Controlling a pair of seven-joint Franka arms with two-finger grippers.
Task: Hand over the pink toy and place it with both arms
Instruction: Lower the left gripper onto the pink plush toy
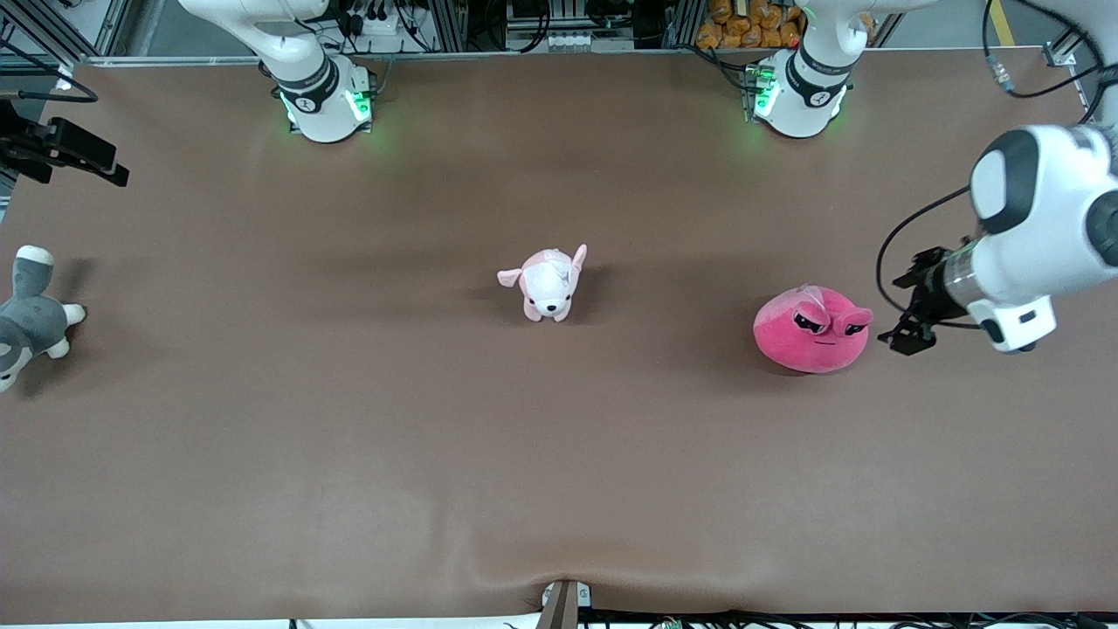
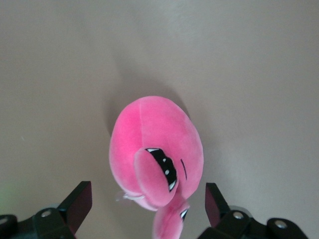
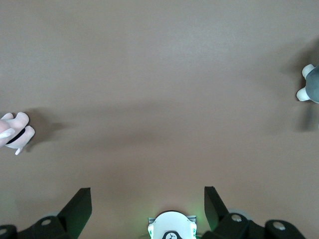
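A bright hot-pink plush blob – the pink toy (image 1: 810,330) – rests on the brown desk (image 1: 349,437), toward the left arm's end. It is round and dome-shaped, with two stalk eyes sticking out on top, each with a black half-lidded pupil and a thin line for a mouth. It sits upright, just beside the left claw (image 1: 907,325), not touching it. In the left wrist view the toy (image 2: 154,149) lies ahead of the wide-spread fingers (image 2: 77,201) – untouched.

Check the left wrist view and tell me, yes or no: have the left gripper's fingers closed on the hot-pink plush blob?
No: the left gripper is open, its fingers clear of the hot-pink plush blob.
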